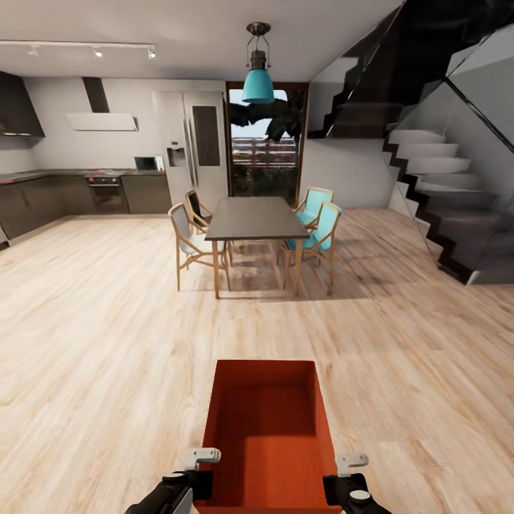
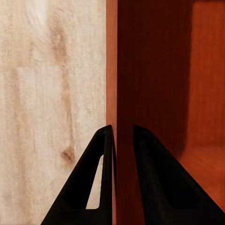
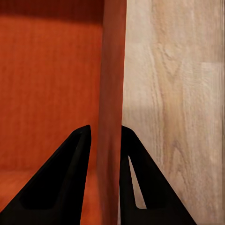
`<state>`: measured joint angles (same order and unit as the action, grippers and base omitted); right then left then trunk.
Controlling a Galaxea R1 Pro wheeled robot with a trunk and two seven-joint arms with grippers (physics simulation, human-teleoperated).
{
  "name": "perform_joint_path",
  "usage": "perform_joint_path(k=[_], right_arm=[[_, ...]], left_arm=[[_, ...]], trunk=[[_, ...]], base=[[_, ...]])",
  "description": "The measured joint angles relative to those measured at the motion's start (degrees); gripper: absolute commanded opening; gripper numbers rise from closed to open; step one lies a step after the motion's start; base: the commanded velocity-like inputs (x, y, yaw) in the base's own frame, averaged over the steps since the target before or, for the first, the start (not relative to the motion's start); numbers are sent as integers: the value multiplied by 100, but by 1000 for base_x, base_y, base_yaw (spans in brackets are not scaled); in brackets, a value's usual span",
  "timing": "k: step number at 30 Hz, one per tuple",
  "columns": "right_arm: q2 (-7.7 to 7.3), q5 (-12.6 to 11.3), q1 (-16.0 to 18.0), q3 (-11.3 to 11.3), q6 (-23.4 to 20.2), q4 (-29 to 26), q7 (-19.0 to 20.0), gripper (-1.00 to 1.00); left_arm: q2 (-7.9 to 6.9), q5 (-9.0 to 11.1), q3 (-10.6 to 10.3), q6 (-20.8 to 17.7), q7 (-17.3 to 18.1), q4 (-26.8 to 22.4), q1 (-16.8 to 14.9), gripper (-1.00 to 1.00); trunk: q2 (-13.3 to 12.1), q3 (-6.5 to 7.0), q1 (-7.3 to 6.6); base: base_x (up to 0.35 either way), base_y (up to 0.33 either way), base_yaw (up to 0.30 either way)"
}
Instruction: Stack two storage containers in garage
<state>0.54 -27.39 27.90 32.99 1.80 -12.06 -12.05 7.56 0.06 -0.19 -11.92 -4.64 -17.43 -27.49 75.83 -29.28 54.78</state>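
Light wood-plank floor [image 1: 107,343] under container [image 1: 265,421], dining table [image 1: 253,218] ahead.

Both arms end in chunky glossy black housings with small pale grey bracket bits on top, and the left gripper [image 2: 114,176] and right gripper [image 3: 105,176] each have two matte black, wedge-shaped, tapering fingers with slot cutouts.

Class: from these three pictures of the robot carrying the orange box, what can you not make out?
- Storage container: near end cut off by the head view's lower edge.
- Floor under it: hidden by the box.
- Left gripper, right gripper: arms behind the jaws out of frame.
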Motion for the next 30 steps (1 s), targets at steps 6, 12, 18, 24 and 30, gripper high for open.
perform_joint_path(k=[6,12,18,24,30], right_arm=[[-1,22,0,-8,0,-10,-10,-100],[-1,22,0,-6,0,-15,-14,-100],[-1,26,0,-10,0,-13,-11,-100],[-1,25,0,-10,0,-12,-10,-100],[-1,27,0,-12,1,-12,-10,-100]], left_arm=[[3,7,-4,16,-7,1,1,-100],[0,6,-3,25,-1,4,1,-100],[0,4,-5,18,0,4,0,-100],[-1,7,-9,23,0,5,0,-100],[0,6,-9,17,-1,3,0,-100]], trunk=[[0,0,0],[0,0,0],[0,0,0],[0,0,0],[0,0,0]], base=[[0,0,-284],[0,0,-284],[0,0,-284],[0,0,-284],[0,0,-284]])
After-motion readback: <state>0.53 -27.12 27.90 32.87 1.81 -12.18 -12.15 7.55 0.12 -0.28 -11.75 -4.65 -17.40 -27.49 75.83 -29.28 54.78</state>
